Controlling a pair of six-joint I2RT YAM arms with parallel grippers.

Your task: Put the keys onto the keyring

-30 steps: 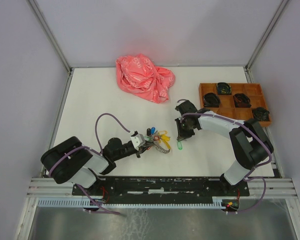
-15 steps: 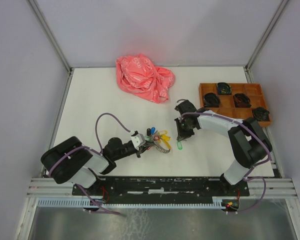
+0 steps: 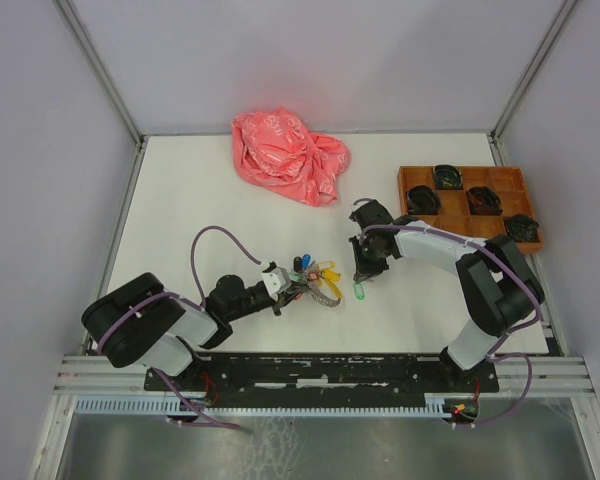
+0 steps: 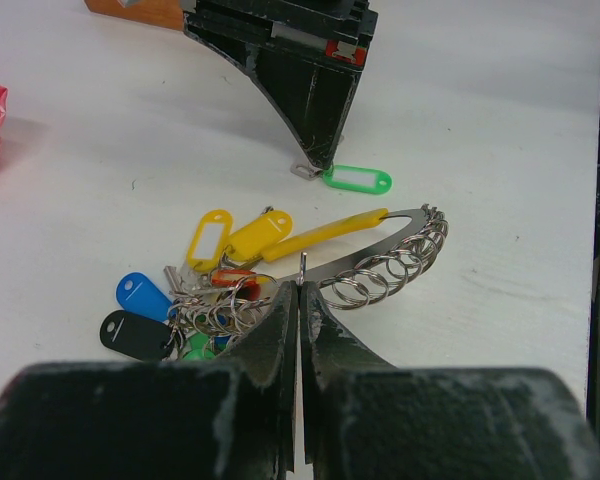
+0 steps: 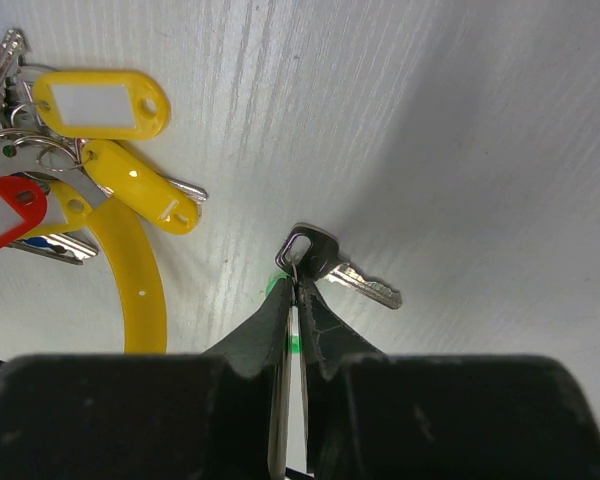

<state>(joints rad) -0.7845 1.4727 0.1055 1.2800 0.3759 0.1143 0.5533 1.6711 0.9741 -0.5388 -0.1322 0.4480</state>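
Observation:
The green-tagged key lies on the white table with its tag beside it. My right gripper points down and is shut on the small ring at the key's head; in the top view it stands over the green tag. The keyring, a curved metal strip with a yellow handle and several split rings, lies in front of my left gripper, which is shut on its thin edge. A red tag sits in the bunch on the keyring; its key is hidden.
Yellow, blue and black tags bunch at the keyring's left end. A crumpled pink bag lies at the back. An orange compartment tray with black parts stands at the right.

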